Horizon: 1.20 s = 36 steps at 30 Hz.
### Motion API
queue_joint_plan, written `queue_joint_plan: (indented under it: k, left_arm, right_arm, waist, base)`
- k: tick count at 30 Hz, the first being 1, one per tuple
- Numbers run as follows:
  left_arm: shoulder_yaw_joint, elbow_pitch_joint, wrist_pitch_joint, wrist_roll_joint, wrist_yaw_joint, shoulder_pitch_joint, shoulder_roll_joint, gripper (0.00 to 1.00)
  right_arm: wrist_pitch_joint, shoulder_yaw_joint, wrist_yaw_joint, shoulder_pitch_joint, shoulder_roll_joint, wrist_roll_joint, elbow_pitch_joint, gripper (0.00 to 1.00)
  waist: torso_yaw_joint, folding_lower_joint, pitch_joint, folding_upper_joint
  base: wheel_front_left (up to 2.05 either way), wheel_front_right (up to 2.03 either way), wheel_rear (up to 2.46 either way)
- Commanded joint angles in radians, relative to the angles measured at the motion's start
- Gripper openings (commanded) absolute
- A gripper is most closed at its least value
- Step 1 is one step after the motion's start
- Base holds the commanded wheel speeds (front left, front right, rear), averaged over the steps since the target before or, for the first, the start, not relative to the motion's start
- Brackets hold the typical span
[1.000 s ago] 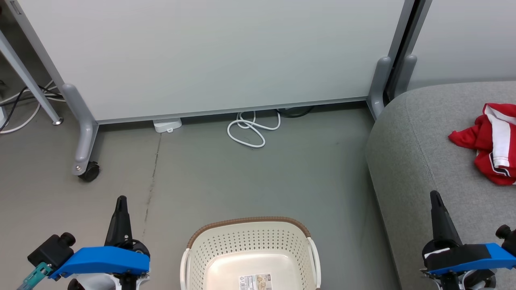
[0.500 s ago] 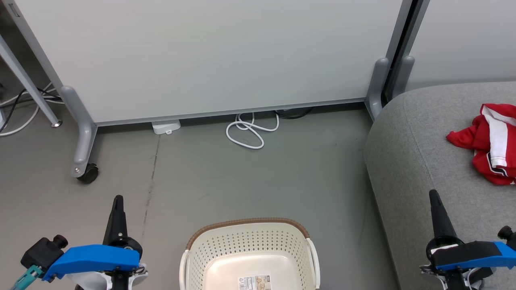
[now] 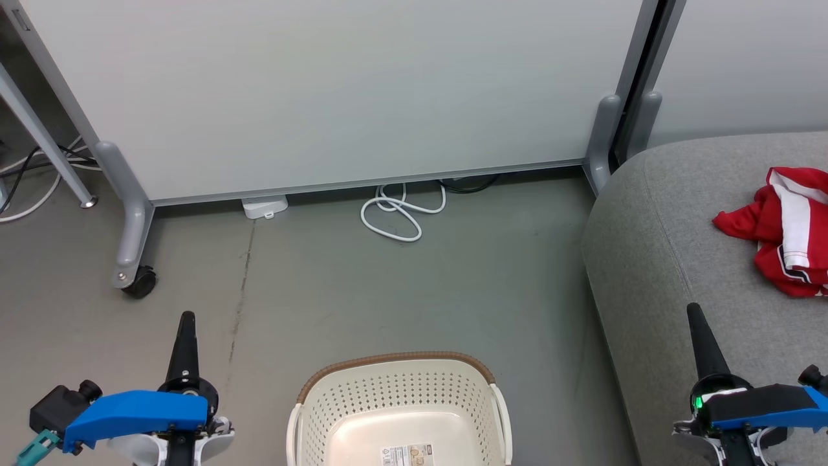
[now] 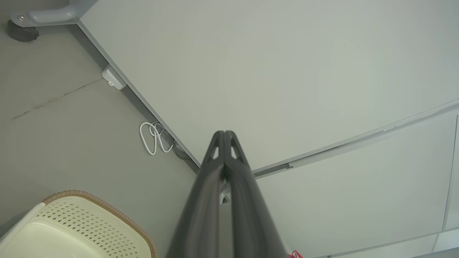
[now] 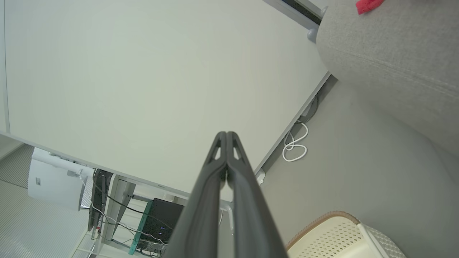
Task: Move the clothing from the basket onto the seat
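Red clothing (image 3: pixel 786 236) with a broad white stripe lies crumpled on the grey seat (image 3: pixel 660 259) at the right; a red scrap of the clothing (image 5: pixel 365 5) shows at the top of the right wrist view. The cream basket (image 3: pixel 398 414) with a brown rim stands on the floor at the bottom centre, and its visible inside holds only a label. My left gripper (image 3: pixel 187 317) is shut at the lower left, left of the basket. My right gripper (image 3: pixel 692 308) is shut at the lower right, over the seat's front edge. Both hold nothing.
A pale partition on grey wheeled feet (image 3: pixel 132 259) stands across the back. A coiled white cable (image 3: pixel 398 210) and a white adapter (image 3: pixel 264 206) lie at its base. Grey floor lies between partition, basket and seat. A table leg and cables (image 3: pixel 39 168) are at far left.
The head view has shifted slightly, so everything sits a little left. Both arms have stayed at about the same height in the view. The clothing and basket have not moved.
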Motion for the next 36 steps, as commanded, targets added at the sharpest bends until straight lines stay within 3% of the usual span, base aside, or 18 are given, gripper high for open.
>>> queue_joint_plan:
  k: [1,36]
  left_arm:
    - [0.009,-0.012,0.008,-0.029,-0.007,-0.023,0.002,0.00]
    - [0.046,-0.017,0.085,-0.338,-0.015,-0.031,-0.004,0.00]
  right_arm:
    - [0.010,-0.003,0.001,-0.022,-0.005,0.031,-0.006,0.00]
    - [0.088,-0.006,0.001,-0.033,-0.005,0.345,0.006,0.00]
  waist:
    - [-0.001,0.0000,-0.001,-0.0001]
    - [-0.012,0.0000,-0.013,-0.0001]
  base:
    - [0.00,0.00,0.00]
    - [0.00,0.00,0.00]
